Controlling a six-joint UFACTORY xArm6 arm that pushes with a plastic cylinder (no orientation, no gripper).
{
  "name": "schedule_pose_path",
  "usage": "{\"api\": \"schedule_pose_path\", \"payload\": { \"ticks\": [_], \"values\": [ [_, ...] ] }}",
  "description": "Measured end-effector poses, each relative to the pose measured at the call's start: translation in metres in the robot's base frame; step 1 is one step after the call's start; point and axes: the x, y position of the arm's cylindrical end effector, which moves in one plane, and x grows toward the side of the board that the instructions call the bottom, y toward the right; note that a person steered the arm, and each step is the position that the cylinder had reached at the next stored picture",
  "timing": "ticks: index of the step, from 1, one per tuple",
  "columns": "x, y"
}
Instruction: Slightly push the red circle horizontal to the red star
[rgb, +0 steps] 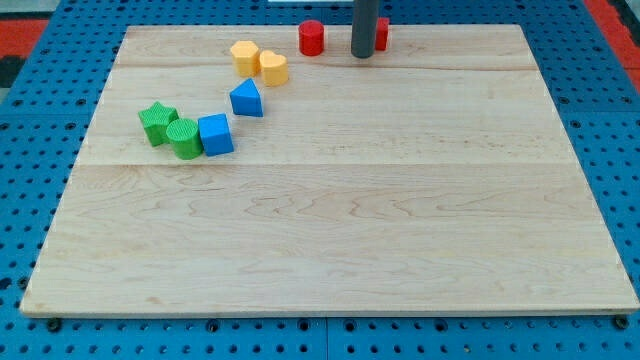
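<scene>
The red circle (312, 38) stands near the top edge of the wooden board (330, 210), a little left of centre. The red star (381, 33) is to its right, mostly hidden behind the dark rod, with only its right side showing. My tip (363, 55) rests on the board between the two red blocks, close against the star and a short gap to the right of the circle.
A yellow hexagon (244, 57) and a yellow heart (273, 68) sit left of the circle. A blue triangle (246, 99), a blue cube (216, 134), a green cylinder (184, 138) and a green star (158, 122) trail down to the left.
</scene>
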Motion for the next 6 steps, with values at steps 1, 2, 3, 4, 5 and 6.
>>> {"api": "schedule_pose_path", "payload": {
  "ticks": [1, 2, 3, 4, 5, 6],
  "values": [
    [0.013, -0.064],
    [0.047, -0.071],
    [0.061, -0.109],
    [0.033, -0.076],
    [-0.001, -0.083],
    [-0.006, -0.083]
  ]
}}
